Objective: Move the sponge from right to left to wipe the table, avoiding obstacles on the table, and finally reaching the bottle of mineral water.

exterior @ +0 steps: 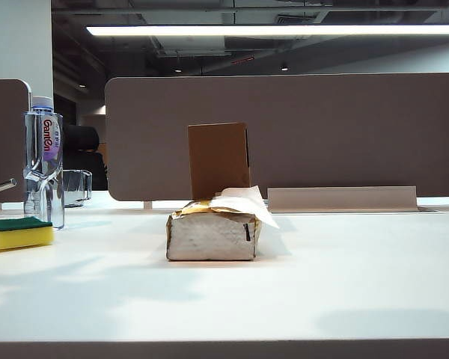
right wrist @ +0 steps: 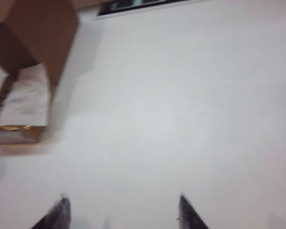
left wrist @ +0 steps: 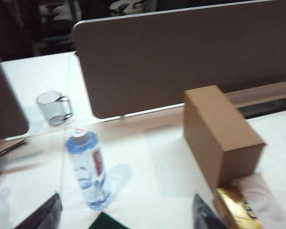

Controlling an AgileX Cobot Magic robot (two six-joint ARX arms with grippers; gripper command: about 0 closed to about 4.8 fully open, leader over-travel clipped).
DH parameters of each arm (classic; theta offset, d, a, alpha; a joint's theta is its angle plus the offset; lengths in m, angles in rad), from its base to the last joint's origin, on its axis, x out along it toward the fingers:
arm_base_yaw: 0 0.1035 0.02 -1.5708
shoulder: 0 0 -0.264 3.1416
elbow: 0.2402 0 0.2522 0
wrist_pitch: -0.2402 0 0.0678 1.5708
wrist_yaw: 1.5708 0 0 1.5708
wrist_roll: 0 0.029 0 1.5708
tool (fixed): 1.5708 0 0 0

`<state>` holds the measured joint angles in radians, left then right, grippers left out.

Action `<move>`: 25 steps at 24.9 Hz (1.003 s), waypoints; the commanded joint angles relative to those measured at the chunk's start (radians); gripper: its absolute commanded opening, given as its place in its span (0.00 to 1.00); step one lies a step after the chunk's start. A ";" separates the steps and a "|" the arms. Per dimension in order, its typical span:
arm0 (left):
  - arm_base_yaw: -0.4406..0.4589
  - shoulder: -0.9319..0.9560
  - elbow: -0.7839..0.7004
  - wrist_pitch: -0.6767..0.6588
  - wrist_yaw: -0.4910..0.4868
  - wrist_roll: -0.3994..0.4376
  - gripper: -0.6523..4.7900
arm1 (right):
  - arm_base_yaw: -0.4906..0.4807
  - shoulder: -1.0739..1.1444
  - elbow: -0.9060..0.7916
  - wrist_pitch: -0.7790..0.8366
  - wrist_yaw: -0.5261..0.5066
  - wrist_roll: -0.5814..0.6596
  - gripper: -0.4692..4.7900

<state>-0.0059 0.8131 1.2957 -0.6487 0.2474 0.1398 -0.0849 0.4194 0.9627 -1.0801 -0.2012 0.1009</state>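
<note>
Seen from the front, the white table [exterior: 299, 292] carries the sponge [exterior: 18, 232], green face up, at the far left, lying just beside the bottle of mineral water [exterior: 43, 162], which stands upright behind it; whether the two touch cannot be told. Near the middle sits the foil tissue pack [exterior: 212, 234] with a white tissue spilling from its gold top, and the brown cardboard box [exterior: 218, 159] stands upright directly behind it. A short clear glass container [exterior: 77, 187] lies behind the bottle, and a grey partition [exterior: 322, 127] closes the back of the desk. Neither arm appears in this front view. The left gripper [left wrist: 126, 212] hangs above the bottle and sponge corner with its fingers [left wrist: 42, 215] spread wide and empty. The right gripper [right wrist: 121, 212] hangs over bare table off to the side of the tissue pack, fingers [right wrist: 188, 214] likewise spread apart and holding nothing
</note>
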 commanded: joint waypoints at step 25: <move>-0.111 -0.400 -0.459 0.092 -0.172 -0.014 0.73 | 0.000 -0.158 -0.105 0.197 0.117 -0.053 0.47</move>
<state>-0.1177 0.4168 0.8532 -0.6128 0.0757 0.1398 -0.0853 0.2707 0.8688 -0.9157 -0.0822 0.0509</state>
